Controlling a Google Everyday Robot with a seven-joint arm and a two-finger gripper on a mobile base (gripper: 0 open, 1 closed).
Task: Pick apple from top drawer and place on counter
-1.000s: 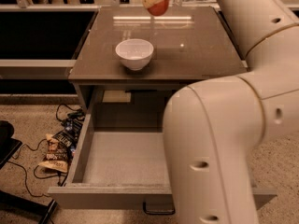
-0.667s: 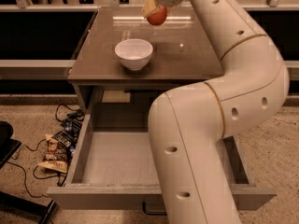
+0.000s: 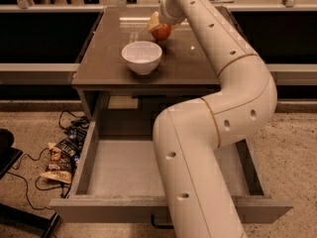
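Over counter (image 3: 109, 48): jaws (around apple (image 3: 161, 32))

Red apple (image 3: 162, 31), yellowish jaws (above counter (image 3: 109, 58))

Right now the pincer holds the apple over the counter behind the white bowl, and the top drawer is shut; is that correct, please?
Not quite: the top drawer is pulled open, as the camera view shows. The rest stands: the pincer holds the apple over the counter, behind the white bowl.
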